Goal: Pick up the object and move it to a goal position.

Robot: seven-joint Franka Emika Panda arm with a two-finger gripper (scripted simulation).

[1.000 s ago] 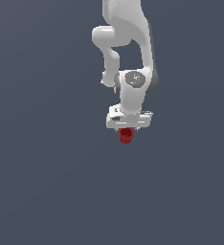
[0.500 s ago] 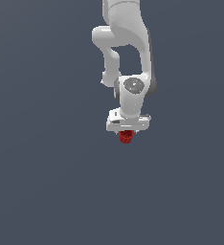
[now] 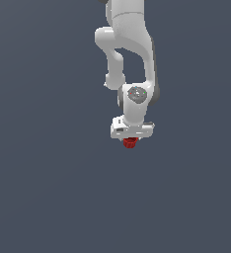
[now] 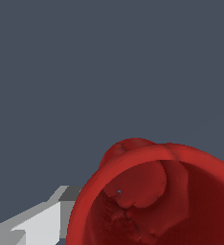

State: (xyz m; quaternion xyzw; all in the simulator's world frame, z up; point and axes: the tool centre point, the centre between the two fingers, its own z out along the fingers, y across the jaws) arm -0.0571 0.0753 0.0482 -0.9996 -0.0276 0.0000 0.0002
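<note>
A bare simulated scene — flat grey backdrop (image 3: 43,197) everywhere, with no room features visible.

1. A single white arm (image 3: 125,47) is seen reaching down from the top of the exterior view.
2. Its wrist (image 3: 136,99) is bent downward.
3. The tool (image 3: 131,140) is pointed straight down, open around a red cup (image 3: 130,143).

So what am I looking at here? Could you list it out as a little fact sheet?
Robot: one white arm, reaching down
Hand: pointing down, open around the cup
Cup: small, red, hollow; fills much of the wrist view
Finger: one white finger shows beside the cup
Surroundings: plain grey-blue backdrop, nothing else seen
Goal spot: no marker visible
</note>
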